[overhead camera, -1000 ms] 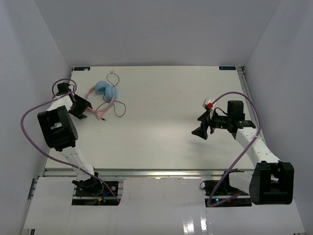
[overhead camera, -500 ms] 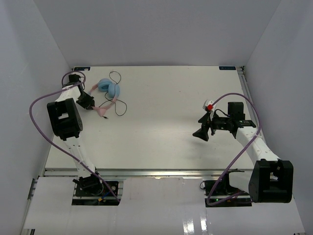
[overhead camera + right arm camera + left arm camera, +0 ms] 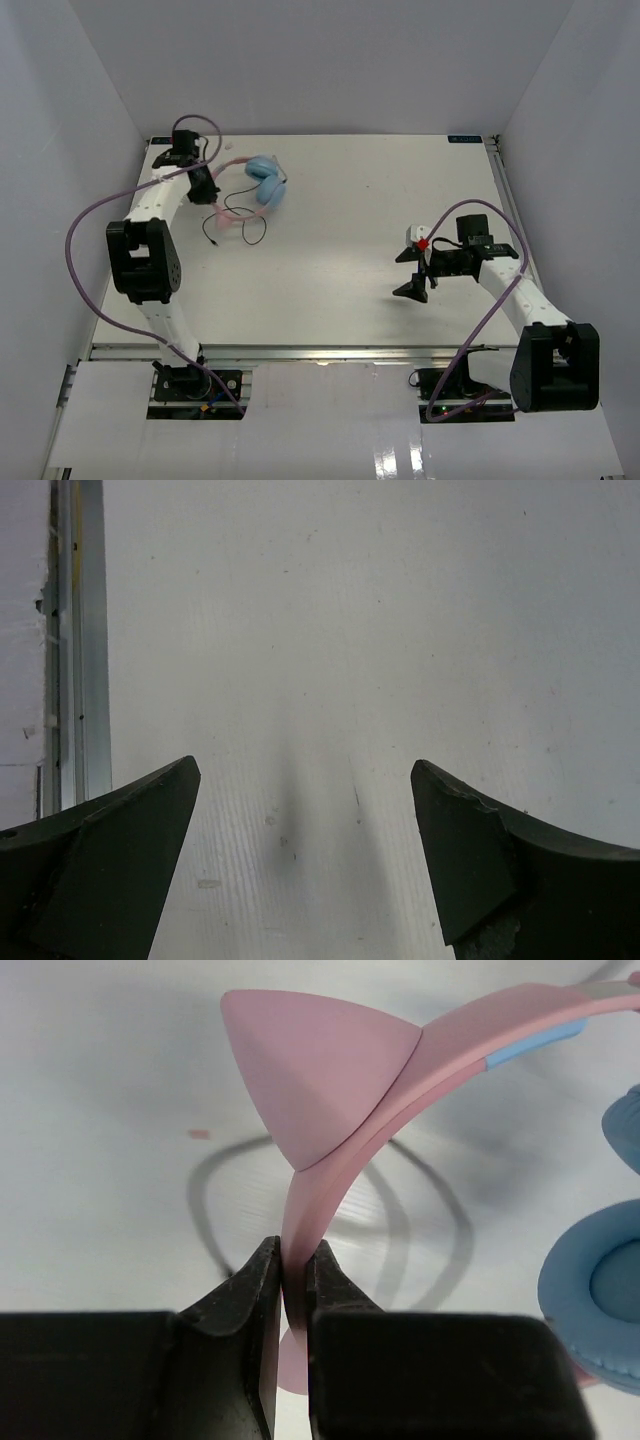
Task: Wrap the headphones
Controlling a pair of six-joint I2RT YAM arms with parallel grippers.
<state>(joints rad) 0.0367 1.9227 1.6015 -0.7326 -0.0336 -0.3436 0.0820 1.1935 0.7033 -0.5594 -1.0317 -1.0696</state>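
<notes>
**Headphones hauled toward mid-table, cord not yet wound**

Top view: left claw (image 3: pixel 211 192) has swung right w/ the headphones (image 3: pixel 262 186) in tow. They now lie further in from the left wall vs. 1 sec ago, in the far-left part of the table (image 3: pixel 350 170). Right claw (image 3: pixel 413 277) has dropped back toward its base. The black cord (image 3: pixel 236 229) trails in loose loops on the near side. No wrap started, so prob. just repositioning.

Left wrist view: left claw pinched narrow on the pink headband (image 3: pixel 345 1195), just under a pink cat-ear tab (image 3: pixel 310 1070). Padded blue ear cup (image 3: pixel 598 1300) at right edge; cord a blurred loop behind.

Right wrist view: right claw (image 3: pixel 305 780) spread wide, nothing held, bare table between its fingers.
</notes>
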